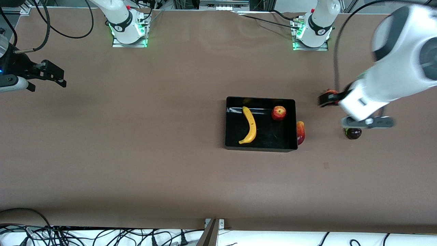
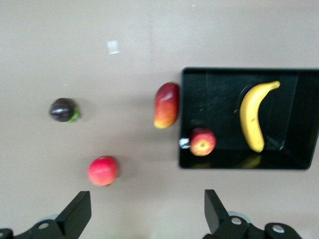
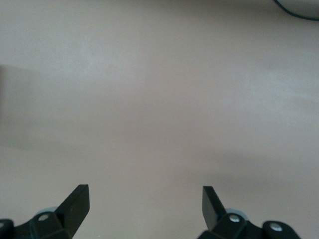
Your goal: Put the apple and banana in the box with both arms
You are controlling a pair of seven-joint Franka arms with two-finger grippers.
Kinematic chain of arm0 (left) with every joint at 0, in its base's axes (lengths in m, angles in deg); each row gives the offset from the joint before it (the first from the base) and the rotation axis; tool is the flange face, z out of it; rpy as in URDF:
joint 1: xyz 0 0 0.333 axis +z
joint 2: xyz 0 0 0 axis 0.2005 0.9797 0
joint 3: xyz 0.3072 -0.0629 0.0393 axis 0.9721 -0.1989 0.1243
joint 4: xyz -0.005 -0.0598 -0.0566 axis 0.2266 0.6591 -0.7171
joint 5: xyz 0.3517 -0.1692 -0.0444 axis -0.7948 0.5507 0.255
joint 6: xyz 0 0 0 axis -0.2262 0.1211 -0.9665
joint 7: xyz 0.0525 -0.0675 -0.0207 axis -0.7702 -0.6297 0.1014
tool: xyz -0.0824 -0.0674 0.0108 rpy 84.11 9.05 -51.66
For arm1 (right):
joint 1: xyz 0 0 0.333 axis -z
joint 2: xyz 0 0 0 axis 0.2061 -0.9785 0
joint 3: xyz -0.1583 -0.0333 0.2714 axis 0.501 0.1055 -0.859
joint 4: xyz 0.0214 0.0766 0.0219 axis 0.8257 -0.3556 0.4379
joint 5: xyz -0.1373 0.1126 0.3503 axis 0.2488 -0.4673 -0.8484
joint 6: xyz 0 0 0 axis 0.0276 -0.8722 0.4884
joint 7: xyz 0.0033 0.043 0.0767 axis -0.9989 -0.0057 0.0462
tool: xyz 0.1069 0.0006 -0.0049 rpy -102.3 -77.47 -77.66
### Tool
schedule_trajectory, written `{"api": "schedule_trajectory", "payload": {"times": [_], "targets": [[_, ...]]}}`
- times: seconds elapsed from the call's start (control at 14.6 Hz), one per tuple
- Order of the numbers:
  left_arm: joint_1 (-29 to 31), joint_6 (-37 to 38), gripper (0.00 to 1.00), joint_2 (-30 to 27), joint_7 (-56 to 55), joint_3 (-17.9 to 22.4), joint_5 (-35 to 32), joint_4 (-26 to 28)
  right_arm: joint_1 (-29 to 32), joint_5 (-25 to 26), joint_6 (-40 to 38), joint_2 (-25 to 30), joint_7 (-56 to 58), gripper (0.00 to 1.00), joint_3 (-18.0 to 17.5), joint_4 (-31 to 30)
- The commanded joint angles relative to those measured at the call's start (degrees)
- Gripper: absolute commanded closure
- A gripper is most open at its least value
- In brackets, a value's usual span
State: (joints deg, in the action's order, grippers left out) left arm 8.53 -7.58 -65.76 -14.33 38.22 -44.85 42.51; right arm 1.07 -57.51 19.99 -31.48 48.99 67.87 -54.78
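Banana [image 1: 249, 125], apple [image 1: 279, 112] in box [image 1: 232, 145]

A: Even, soft overhead light covers the table [image 1: 136, 153]; shadows are faint, and the glossy box [image 1: 232, 143] shows a pale glare streak.

B: The left arm [image 1: 392, 78] is motion-blurred, and the left wrist view is softly smeared. Green lights glow at the bases.

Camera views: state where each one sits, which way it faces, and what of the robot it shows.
Front view: high across the table, facing both bases; shows the left gripper, the right gripper, and the box holding the banana and the apple.
Left wrist view: looks down on the table; own open fingers show.
Right wrist view: looks down on bare table; own open fingers show.
Front and left wrist views share box, banana, apple.
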Motion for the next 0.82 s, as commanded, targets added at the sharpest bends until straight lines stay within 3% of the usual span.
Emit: {"api": "schedule_trajectory", "payload": {"times": [0.0, 0.21, 0.27, 0.75], "targets": [[3.8, 0.9, 0.00, -6.5, 6.5, 1.2, 0.2, 5.0, 0.2, 0.4, -0.4, -0.2, -0.1, 0.00, -0.3, 0.9], [4.3, -10.8, 0.00, -18.6, 6.0, 3.1, -0.4, 20.4, 0.2, 0.4, -0.4, -0.2, -0.1, 0.00, -0.3, 0.9], [4.4, -11.9, 0.00, -20.7, 6.1, 3.1, -0.9, 23.2, 0.2, 0.4, -0.4, -0.2, -0.1, 0.00, -0.3, 0.9], [4.0, -9.9, 0.00, -17.9, 6.4, 2.3, -1.2, 21.0, 0.2, 0.4, -0.4, -0.2, -0.1, 0.00, -0.3, 0.9]]}}
